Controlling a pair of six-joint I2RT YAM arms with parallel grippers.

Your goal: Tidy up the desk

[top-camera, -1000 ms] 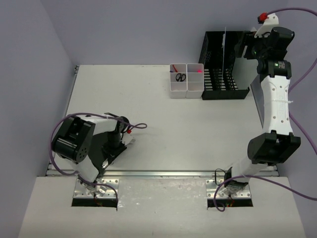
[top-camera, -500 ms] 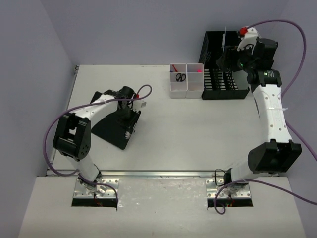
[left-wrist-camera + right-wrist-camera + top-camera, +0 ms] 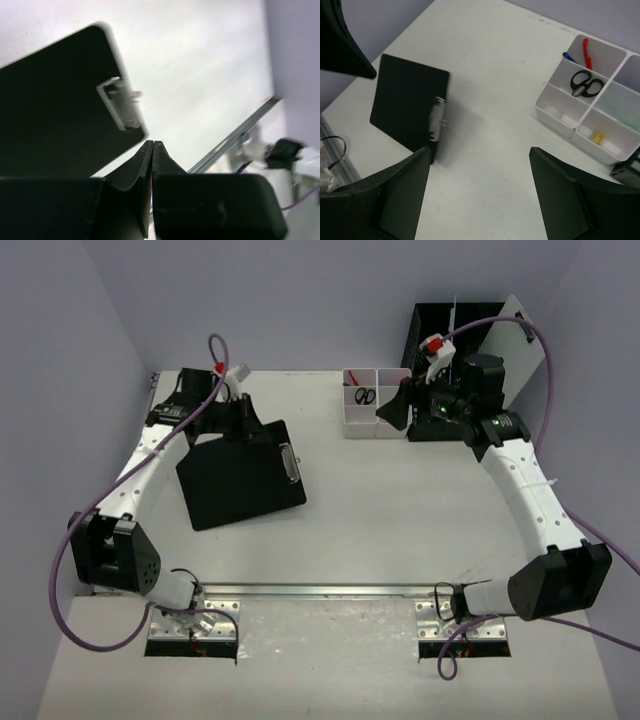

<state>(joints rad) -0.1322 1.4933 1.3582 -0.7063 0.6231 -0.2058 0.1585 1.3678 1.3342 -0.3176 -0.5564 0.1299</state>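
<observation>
The off-white desk (image 3: pixel 400 520) holds a black clipboard (image 3: pixel 240 475) with a metal clip (image 3: pixel 291 462) at left of centre. My left gripper (image 3: pixel 235 412) is at the clipboard's far edge. In the left wrist view its fingertips (image 3: pixel 152 143) are pressed together with nothing seen between them, and the clipboard (image 3: pixel 55 100) lies just beyond to the left. My right gripper (image 3: pixel 393 410) hangs open and empty next to the white bins (image 3: pixel 378 415). Its wrist view shows the open gripper (image 3: pixel 479 150) over bare desk (image 3: pixel 485 75), with the clipboard (image 3: pixel 410 107) beyond it.
A black mesh file rack (image 3: pixel 455 390) stands at the back right with a white sheet (image 3: pixel 505 340) leaning at its right end. The bins (image 3: pixel 590 105) hold black scissors (image 3: pixel 585 84) and a red pen (image 3: pixel 586 52). A metal rail (image 3: pixel 320 590) runs along the near edge.
My left arm swung from the near edge to the far left, bringing the clipboard up and out to left of centre. My right arm moved from the rack leftward toward the bins.
</observation>
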